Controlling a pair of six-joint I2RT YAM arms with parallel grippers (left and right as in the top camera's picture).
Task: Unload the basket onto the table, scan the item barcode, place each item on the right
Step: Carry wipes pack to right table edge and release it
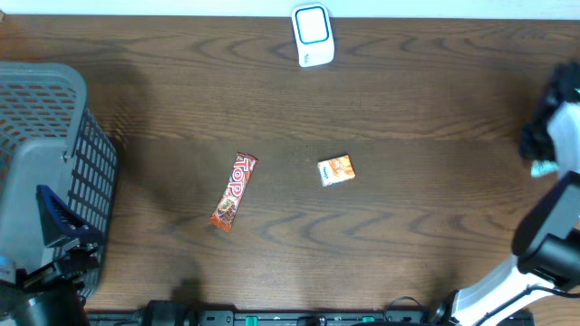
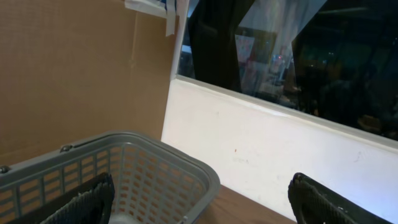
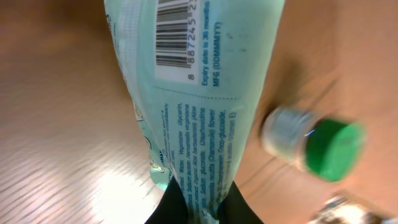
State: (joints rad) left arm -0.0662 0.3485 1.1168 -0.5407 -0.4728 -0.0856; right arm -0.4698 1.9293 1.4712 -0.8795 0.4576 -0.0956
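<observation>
My right gripper (image 3: 202, 200) is shut on the lower end of a pale teal soft pack (image 3: 193, 106). The pack stands up in front of the wrist camera, and its printed barcode (image 3: 177, 37) faces the lens near the top. From overhead the right gripper (image 1: 546, 131) sits at the table's far right edge, with a corner of the teal pack (image 1: 545, 167) showing below it. The white scanner (image 1: 313, 34) with a blue-rimmed window stands at the back centre, well left of that gripper. My left gripper (image 2: 202, 205) is open and empty beside the grey basket (image 2: 155, 163).
A red-orange candy bar (image 1: 235, 191) and a small orange packet (image 1: 336, 170) lie mid-table. The grey basket (image 1: 41, 136) fills the left side. A green-capped bottle (image 3: 314, 142) lies on the wood close behind the held pack.
</observation>
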